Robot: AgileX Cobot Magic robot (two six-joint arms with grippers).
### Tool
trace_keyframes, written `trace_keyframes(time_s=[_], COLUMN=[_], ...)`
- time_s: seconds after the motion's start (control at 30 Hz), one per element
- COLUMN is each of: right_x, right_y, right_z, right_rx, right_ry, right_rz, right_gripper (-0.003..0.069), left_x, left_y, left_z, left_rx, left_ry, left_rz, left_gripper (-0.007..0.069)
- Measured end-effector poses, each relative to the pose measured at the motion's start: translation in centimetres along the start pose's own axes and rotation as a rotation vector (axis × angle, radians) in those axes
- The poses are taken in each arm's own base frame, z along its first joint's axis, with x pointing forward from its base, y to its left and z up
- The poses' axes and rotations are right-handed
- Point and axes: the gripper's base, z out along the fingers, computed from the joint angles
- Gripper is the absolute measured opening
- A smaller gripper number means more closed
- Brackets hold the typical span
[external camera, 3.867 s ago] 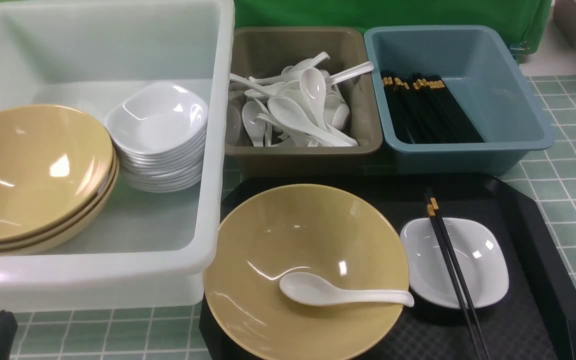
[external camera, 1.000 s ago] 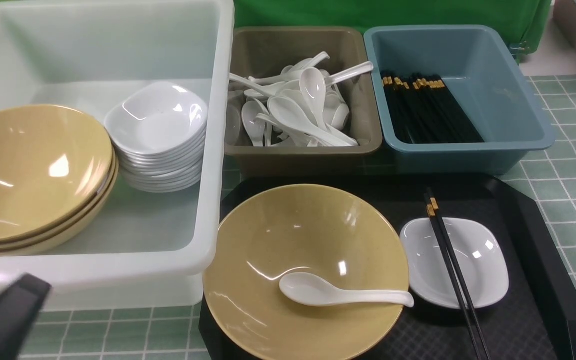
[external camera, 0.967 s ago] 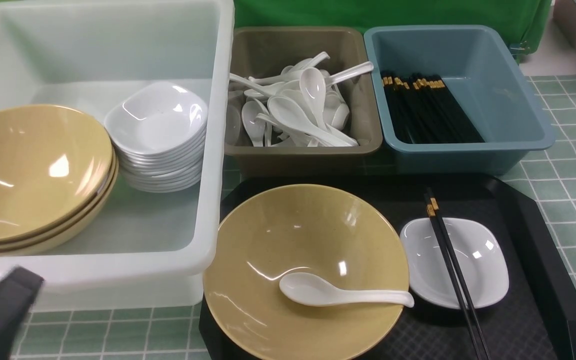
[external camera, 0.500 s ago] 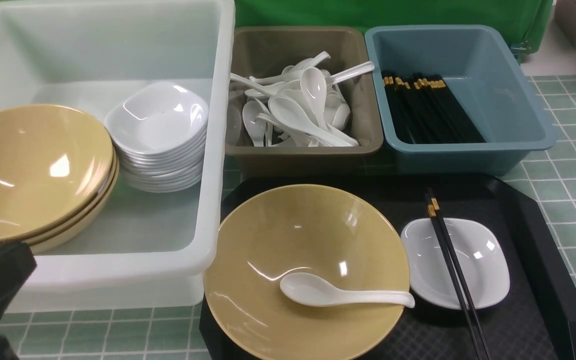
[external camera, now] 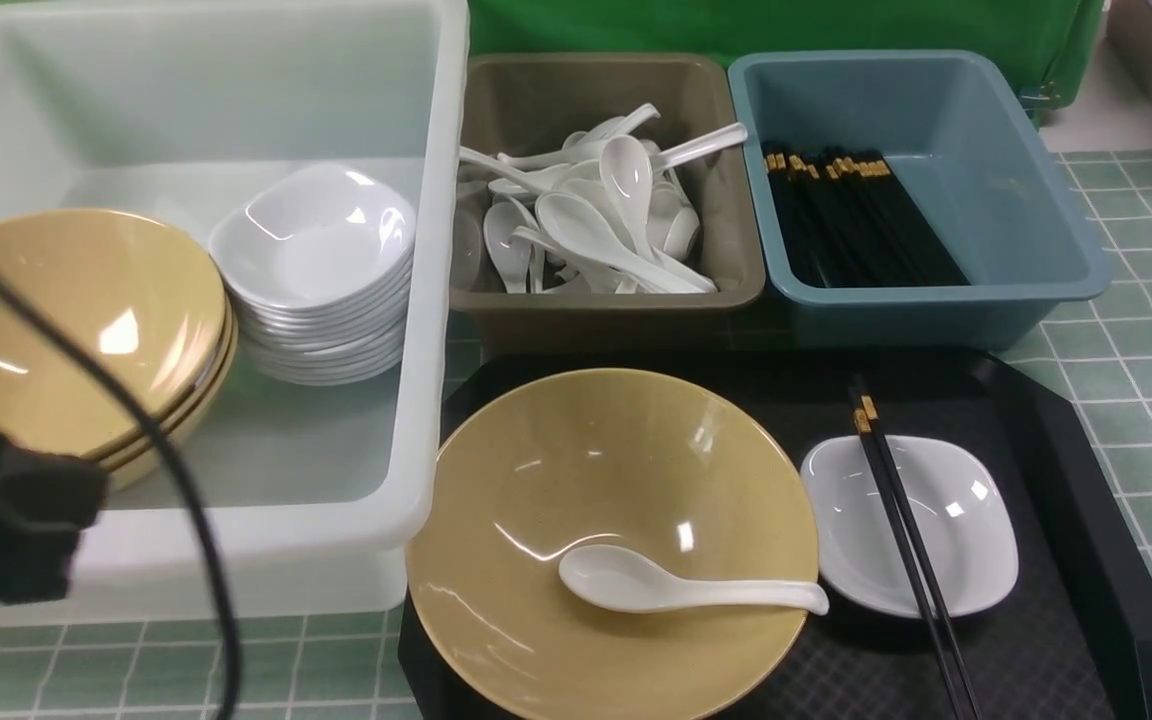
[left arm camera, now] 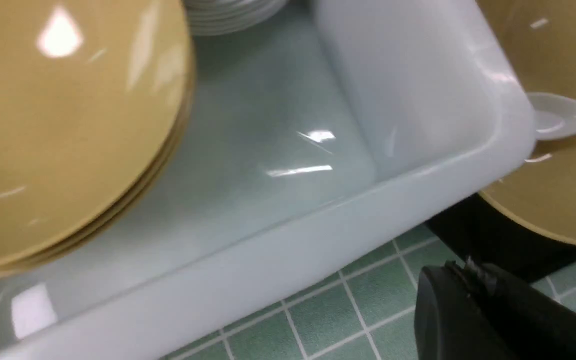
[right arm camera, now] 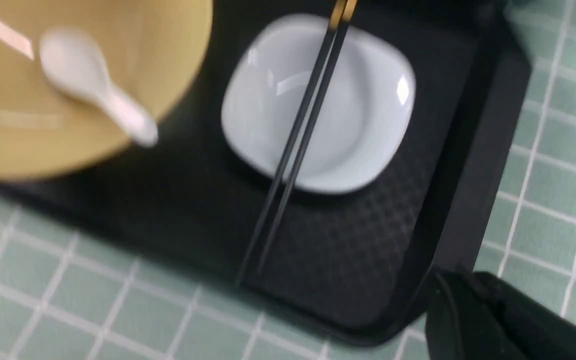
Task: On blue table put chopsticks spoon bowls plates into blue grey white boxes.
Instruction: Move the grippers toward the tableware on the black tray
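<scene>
Currently, one bowl (external camera: 556, 480) with the spoon (external camera: 676, 590) inside, one plate (external camera: 966, 540) and the chopsticks (external camera: 898, 520) across it lie on the tray (external camera: 1066, 470) at the near edge of the table (external camera: 1146, 400), all four not yet boxed. The left claw (left arm camera: 468, 272) and right claw (right arm camera: 455, 287) are both closed, empty.

I can't read any text, label, brand mark or number in any of my three views. The gold bands on the chopsticks (external camera: 908, 545) at the near right are too small for me to tell whether they carry lettering.
</scene>
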Motion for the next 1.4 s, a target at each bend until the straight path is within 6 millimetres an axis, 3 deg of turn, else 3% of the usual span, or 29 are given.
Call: trace_keyframes(time_s=[0.07,0.3,0.47,0.6,0.7,0.83,0.87,0.9,1.0,1.23,1.4], right_x=[-0.8,-3.8,-5.3,-6.8,-8.1,-9.3,-9.3,-9.5,-9.6,-9.1,-8.8], right_y=[-0.1,-0.3,1.5,2.6,2.8,2.7,2.7,2.6,2.5,2.6,2.6], right_z=[0.4,4.8,8.6,11.4,13.4,16.3,16.4,17.4,19.0,21.9,22.7], right_rx=[-0.004,-0.041,-0.094,-0.110,-0.106,-0.068,-0.068,-0.049,-0.032,-0.016,-0.010], right_ry=[0.032,0.203,0.288,0.337,0.362,0.385,0.384,0.385,0.392,0.429,0.457], right_rz=[-0.009,-0.029,-0.102,-0.100,-0.082,-0.041,-0.041,-0.012,0.013,0.057,0.074], right_gripper=[0.0036,0.0043,0.0055,0.0090,0.0154,0.0304,0.0311,0.0382,0.0462,0.0499,0.0451], left_x=[-0.6,-5.3,-7.5,-7.6,-7.6,-7.6,-7.6,-7.6,-7.7,-7.8,-8.0], left_y=[-0.3,-3.6,-6.6,-7.8,-8.0,-7.9,-7.9,-7.8,-7.7,-7.6,-7.6], left_z=[0.5,3.8,6.6,8.2,8.8,9.1,9.1,9.1,9.2,9.2,9.2], left_rx=[0.020,0.115,0.167,0.186,0.187,0.172,0.172,0.165,0.153,0.140,0.133], left_ry=[0.024,0.123,0.140,0.185,0.203,0.210,0.210,0.209,0.203,0.187,0.174], left_rz=[0.033,0.253,0.359,0.396,0.405,0.418,0.418,0.426,0.434,0.441,0.441], left_gripper=[0.0001,0.0001,0.0001,0.0001,0.0001,0.0001,0.0001,0.0001,0.0001,0.0001,0.0001])
